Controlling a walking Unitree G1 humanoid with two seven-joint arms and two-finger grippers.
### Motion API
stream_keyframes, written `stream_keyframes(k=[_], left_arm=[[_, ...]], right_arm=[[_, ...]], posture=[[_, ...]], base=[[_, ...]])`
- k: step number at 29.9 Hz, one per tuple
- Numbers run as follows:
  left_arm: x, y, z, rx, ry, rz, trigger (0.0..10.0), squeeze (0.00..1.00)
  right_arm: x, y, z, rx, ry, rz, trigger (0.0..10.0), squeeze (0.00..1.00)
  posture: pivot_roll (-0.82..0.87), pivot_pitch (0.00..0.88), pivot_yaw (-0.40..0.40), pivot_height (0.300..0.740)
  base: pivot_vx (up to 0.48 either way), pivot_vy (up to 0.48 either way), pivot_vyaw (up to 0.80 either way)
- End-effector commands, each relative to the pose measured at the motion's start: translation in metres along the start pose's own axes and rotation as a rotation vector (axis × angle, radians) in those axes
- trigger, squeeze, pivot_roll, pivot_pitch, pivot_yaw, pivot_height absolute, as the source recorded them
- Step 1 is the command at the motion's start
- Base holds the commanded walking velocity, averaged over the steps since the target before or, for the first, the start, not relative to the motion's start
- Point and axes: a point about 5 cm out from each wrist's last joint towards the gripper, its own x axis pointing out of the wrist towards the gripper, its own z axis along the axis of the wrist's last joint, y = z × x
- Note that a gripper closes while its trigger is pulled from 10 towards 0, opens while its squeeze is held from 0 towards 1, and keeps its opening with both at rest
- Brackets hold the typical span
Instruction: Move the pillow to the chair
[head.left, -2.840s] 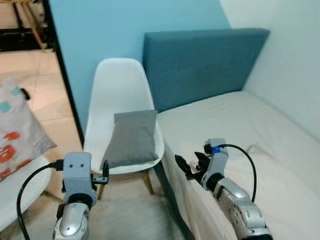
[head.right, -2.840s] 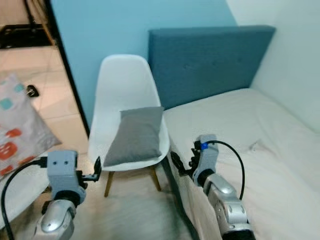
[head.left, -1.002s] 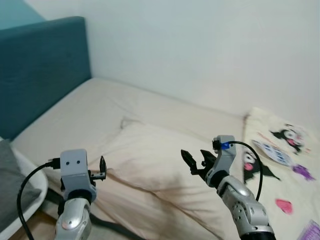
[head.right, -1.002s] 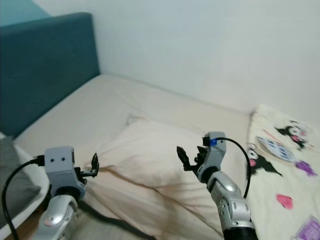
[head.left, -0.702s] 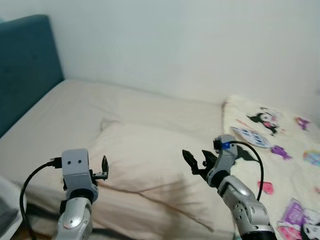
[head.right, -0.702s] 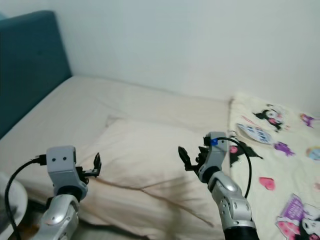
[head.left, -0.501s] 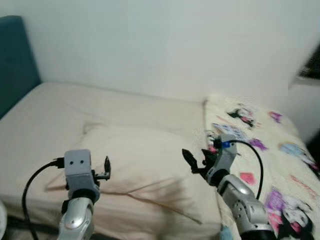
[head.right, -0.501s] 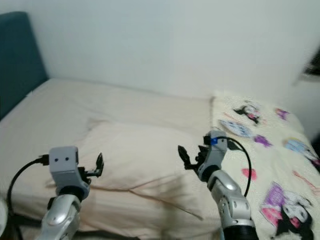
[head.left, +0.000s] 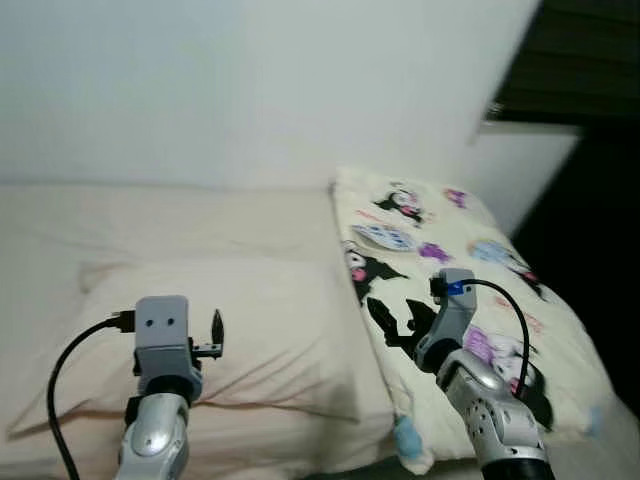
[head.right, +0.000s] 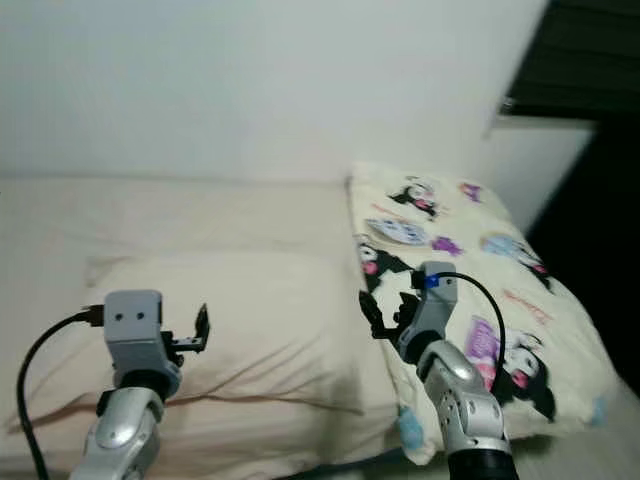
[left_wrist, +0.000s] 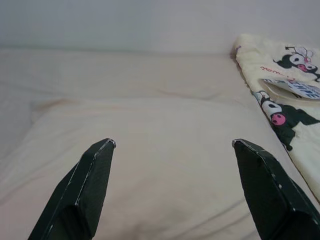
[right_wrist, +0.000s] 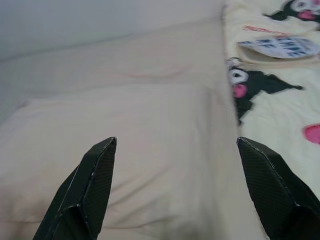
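Two grippers hovering wide open, empty: left gripper (head.left: 212, 335), right gripper (head.left: 392, 325). Cream pillow (head.left: 230, 330) lying on bed (head.right: 200, 210) beneath. Risk: grabbing cartoon blanket (head.left: 450, 260) instead, or limp pillow sagging from one-sided pinch.

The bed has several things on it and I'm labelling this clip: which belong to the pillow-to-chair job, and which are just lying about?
Belongs to the job:
- plain cream pillow lying flat on the bed
- left gripper, open, held above the pillow
- right gripper, open, over the pillow's edge

Just lying about:
- pale yellow cartoon-print blanket beside the pillow
- cream bedsheet
- white wall
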Motion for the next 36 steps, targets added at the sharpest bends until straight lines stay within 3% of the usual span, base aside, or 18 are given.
stream_keyframes(k=[1,6,8,9,10,11,12,13,14,15,18,26,36], left_arm=[[-0.001,-0.003,0.0,0.009,-0.001,-0.01,10.0,0.0],[0.0,0.001,0.003,0.06,-0.025,0.006,10.0,0.0],[0.004,0.01,0.008,0.159,-0.063,0.045,10.0,0.0],[0.004,0.01,0.008,0.159,-0.063,0.045,10.0,0.0],[0.007,0.017,0.01,0.253,-0.084,0.075,10.0,0.0],[0.014,0.029,0.012,0.463,-0.116,0.107,10.0,0.0],[0.016,0.033,0.012,0.535,-0.123,0.111,10.0,0.0],[0.016,0.033,0.012,0.535,-0.123,0.111,10.0,0.0],[0.019,0.037,0.011,0.623,-0.121,0.105,10.0,0.0],[0.019,0.037,0.011,0.623,-0.121,0.105,10.0,0.0],[0.027,0.048,0.01,0.864,-0.134,0.087,10.0,0.0],[0.03,0.053,0.01,1.024,-0.165,0.084,10.0,0.0],[0.032,0.049,-0.003,1.049,-0.156,-0.004,10.0,0.0]], right_arm=[[0.0,-0.002,-0.003,0.013,0.017,-0.007,10.0,0.0],[0.0,-0.002,-0.002,0.015,0.009,-0.009,10.0,0.0],[0.0,-0.003,0.002,-0.01,-0.012,-0.022,10.0,0.0],[0.0,-0.003,0.002,-0.01,-0.012,-0.022,10.0,0.0],[0.001,-0.003,0.002,-0.013,-0.009,-0.024,10.0,0.0],[0.001,-0.002,0.004,-0.015,-0.004,-0.021,10.0,0.0],[0.001,-0.002,0.004,-0.019,0.0,-0.021,10.0,0.0],[0.001,-0.002,0.004,-0.019,0.0,-0.021,10.0,0.0],[0.003,-0.004,0.003,-0.036,0.022,-0.039,10.0,0.0],[0.003,-0.004,0.003,-0.036,0.022,-0.039,10.0,0.0],[0.005,-0.005,0.008,-0.057,0.021,-0.039,10.0,0.0],[0.005,-0.002,0.018,-0.07,-0.01,-0.019,10.0,0.0],[0.005,-0.003,0.031,-0.087,-0.043,-0.03,10.0,0.0]], posture=[[-0.02,0.0,-0.113,0.74],[-0.03,0.0,-0.111,0.74],[-0.03,0.0,-0.108,0.74],[-0.03,0.0,-0.108,0.74],[-0.04,0.0,-0.108,0.74],[-0.04,0.0,-0.107,0.74],[-0.04,0.0,-0.107,0.74],[-0.04,0.0,-0.107,0.74],[-0.04,0.0,-0.107,0.74],[-0.04,0.0,-0.107,0.74],[-0.05,0.0,-0.105,0.725],[-0.06,0.0,-0.103,0.695],[-0.07,0.0,-0.099,0.655]], base=[[0.0,0.0,-0.71],[0.0,0.0,-0.71],[0.0,0.0,0.0],[0.0,0.0,0.0],[0.0,0.0,0.0],[0.0,0.0,0.0],[0.0,0.0,0.0],[0.0,0.0,0.0],[0.0,0.0,0.0],[0.0,0.0,0.0],[0.0,0.0,0.0],[0.0,0.0,0.0],[0.0,0.0,0.0]])
